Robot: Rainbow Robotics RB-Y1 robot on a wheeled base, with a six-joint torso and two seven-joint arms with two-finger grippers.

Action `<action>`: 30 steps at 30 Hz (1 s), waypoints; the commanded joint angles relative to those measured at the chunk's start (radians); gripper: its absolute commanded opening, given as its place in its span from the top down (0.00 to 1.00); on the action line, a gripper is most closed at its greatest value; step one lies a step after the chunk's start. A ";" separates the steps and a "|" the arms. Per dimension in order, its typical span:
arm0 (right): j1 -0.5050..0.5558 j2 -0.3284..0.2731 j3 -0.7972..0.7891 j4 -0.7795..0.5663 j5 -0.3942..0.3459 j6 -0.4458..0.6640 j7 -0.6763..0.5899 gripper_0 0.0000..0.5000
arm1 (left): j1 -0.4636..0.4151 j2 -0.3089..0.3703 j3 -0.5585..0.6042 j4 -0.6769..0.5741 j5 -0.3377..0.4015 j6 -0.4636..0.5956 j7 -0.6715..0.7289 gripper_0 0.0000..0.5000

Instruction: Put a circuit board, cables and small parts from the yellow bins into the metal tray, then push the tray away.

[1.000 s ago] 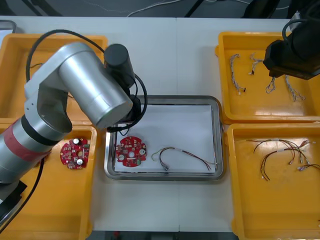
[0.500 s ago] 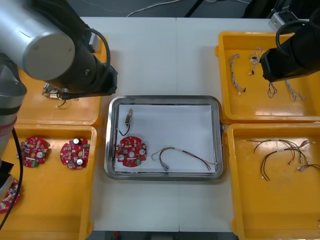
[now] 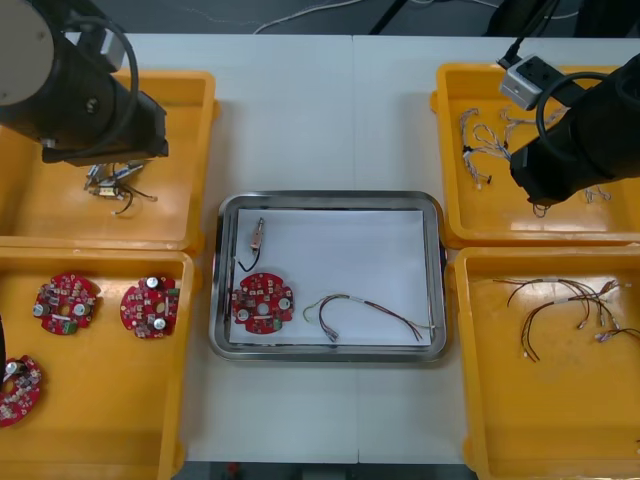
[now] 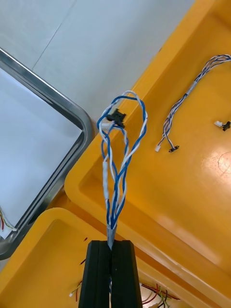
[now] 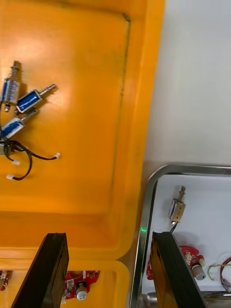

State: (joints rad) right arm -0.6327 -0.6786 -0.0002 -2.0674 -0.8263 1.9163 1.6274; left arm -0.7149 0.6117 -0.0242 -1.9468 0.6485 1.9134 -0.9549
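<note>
The metal tray (image 3: 328, 200) sits mid-table and holds a round red circuit board (image 3: 262, 303), a small metal part (image 3: 257, 237) with a black lead, and a red and yellow cable (image 3: 362, 310). My right gripper (image 4: 111, 243) is shut on a twisted blue and white cable (image 4: 118, 159), which hangs looped over the left side of the far right bin (image 4: 192, 183), beside the tray's corner (image 4: 77, 122). My left gripper (image 5: 108, 260) is open and holds nothing. It hovers over the far left bin, next to the tray (image 5: 147, 207).
More small metal parts (image 5: 21, 103) lie in the far left bin. Several red boards (image 3: 148, 305) sit in the near left bin. Blue and white cables (image 3: 475, 140) stay in the far right bin, and black and red cables (image 3: 560, 305) in the near right bin.
My left arm has drawn back from the tray to the far left bin, leaving the small metal part in the tray. My right arm has shifted toward the tray with the blue and white cable.
</note>
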 commanded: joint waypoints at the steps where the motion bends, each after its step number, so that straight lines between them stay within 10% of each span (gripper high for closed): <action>1: 0.002 -0.015 0.095 -0.077 0.044 0.004 0.111 1.00 | 0.003 0.048 0.064 0.028 0.013 0.007 -0.124 0.00; 30: -0.125 0.091 0.618 0.032 0.177 -0.234 0.261 1.00 | 0.071 0.052 0.118 0.040 -0.021 0.007 -0.193 0.00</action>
State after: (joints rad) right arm -0.7138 -0.6221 0.5911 -2.0639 -0.6572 1.7186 1.8517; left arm -0.6520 0.6347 0.0639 -1.9014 0.6423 1.9135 -1.0287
